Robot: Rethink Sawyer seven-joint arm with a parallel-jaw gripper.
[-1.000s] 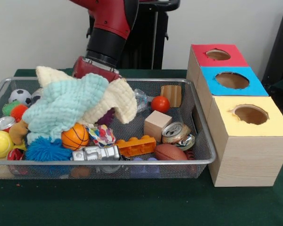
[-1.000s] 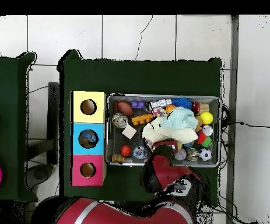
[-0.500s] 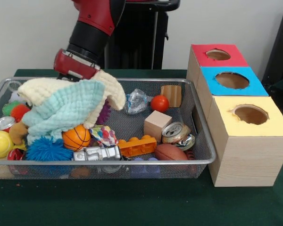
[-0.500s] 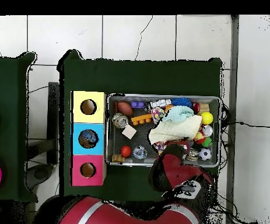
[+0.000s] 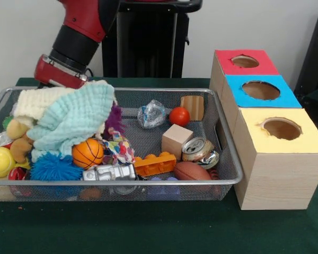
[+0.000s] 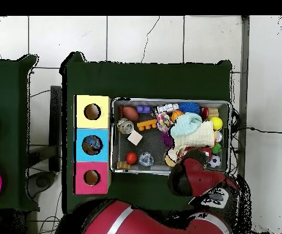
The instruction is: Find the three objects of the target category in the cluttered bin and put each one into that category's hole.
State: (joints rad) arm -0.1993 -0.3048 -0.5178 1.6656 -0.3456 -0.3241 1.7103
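The wire mesh bin holds many toys; it also shows in the overhead view. My gripper is over the bin's far left corner, its tips buried in a cream cloth that lies bunched with a light blue cloth on the left pile. The cloths also show in the overhead view, with my gripper at their edge. The round hole in the blue-topped box is to the right of the bin; in the overhead view something shows inside it.
The uncovered bin floor shows a foil ball, red ball, wooden cube, crushed can, brown football, orange brick and orange basketball. The red-topped box and yellow-topped box flank the blue one.
My gripper has swept left along the bin's far side, dragging both cloths with it. They have dropped onto the left pile, and the foil ball is uncovered.
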